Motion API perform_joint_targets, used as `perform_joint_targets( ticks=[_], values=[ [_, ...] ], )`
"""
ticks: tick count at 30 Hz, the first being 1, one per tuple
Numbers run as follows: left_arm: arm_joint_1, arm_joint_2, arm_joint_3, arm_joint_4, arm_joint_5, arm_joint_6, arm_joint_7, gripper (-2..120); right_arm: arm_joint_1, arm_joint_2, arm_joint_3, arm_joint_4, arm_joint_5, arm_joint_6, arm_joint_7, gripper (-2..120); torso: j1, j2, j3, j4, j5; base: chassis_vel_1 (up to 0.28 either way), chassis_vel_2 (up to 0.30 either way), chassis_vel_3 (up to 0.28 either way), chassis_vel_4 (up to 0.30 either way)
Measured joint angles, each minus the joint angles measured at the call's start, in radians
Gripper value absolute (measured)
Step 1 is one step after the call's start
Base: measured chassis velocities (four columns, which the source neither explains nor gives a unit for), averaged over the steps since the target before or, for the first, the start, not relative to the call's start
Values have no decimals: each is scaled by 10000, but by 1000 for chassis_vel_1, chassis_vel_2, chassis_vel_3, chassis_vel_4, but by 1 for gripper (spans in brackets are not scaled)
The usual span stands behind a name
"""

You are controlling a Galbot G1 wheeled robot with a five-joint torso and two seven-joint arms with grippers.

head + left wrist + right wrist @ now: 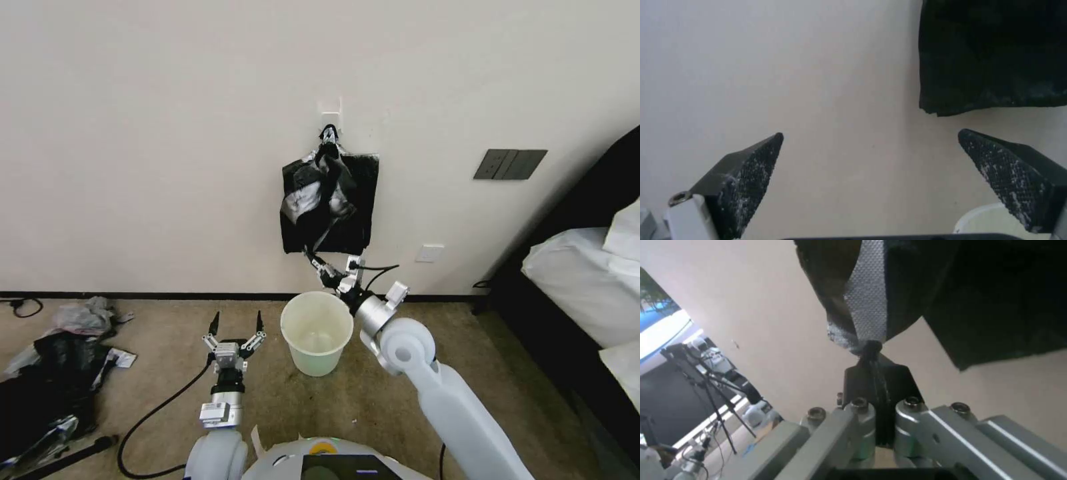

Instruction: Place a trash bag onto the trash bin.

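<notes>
Right gripper (313, 257) was raised to the wall above the trash bin (317, 331), fingers pressed together on a pulled-down tail of the trash bag (320, 193). The tail was thin and drawn taut. The bag hung in front of the flat bundle of bags (357, 220) on the wall hook (330, 123).

Left gripper (236, 328) hovered well above the carpet, just left of the bin, fingers spread, holding nothing.

Risks, as judged:
- Film could tear or slip from so narrow a pinch.
- A pull might drag a second bag, or the bundle off its hook.
- The freed bag might drop beside the bin.

Count: one bin, one bag gripped, one bundle, one heap of scraps (47, 373) on the floor at left.
</notes>
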Motion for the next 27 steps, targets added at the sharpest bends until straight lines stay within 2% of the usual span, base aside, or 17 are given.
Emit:
perform_joint_targets(
  ticks=[12, 17, 20, 21, 23, 24, 25, 27],
  values=[
    [-13, 90, 35, -100, -12, 3, -19, 100, -1039, -418, -229, 392, -1073, 228, -269, 0, 0, 0, 0, 0, 0, 0, 0, 0, 0],
    [-49, 324, 113, -410, -39, 80, -21, 100, -1230, -455, -290, 405, -1476, 350, -312, 0, 0, 0, 0, 1, 0, 0, 0, 0, 0],
    [-340, 916, 284, -1078, -297, 558, 12, 100, -1059, -292, -248, 250, -1664, 457, -302, 0, 0, 0, 0, 3, -1, 0, 0, 0, 0],
    [-340, 916, 284, -1078, -297, 558, 12, 100, -1059, -292, -248, 250, -1664, 457, -302, 0, 0, 0, 0, 3, -1, 0, 0, 0, 0],
    [-722, 1453, 361, -1585, -694, 1060, 52, 100, -856, -120, -147, 214, -1663, 466, -257, 0, 1, 0, 0, 1, 0, 0, 0, 0, 0],
    [-1035, 1939, 397, -1929, -1164, 1434, 77, 100, -734, -29, -86, 208, -1661, 467, -220, 0, 1, 0, 0, 2, -4, 0, 0, 0, 0],
    [-1035, 1939, 397, -1929, -1164, 1434, 77, 100, -734, -29, -86, 208, -1661, 467, -220, 0, 1, 0, 0, 2, -4, 0, 0, 0, 0],
    [-1541, 2915, 405, -2408, -2080, 2002, 87, 100, -590, 102, -23, 207, -1695, 467, -174, 0, 1, 0, 1, 2, -3, 0, 0, 0, 0]
  ],
)
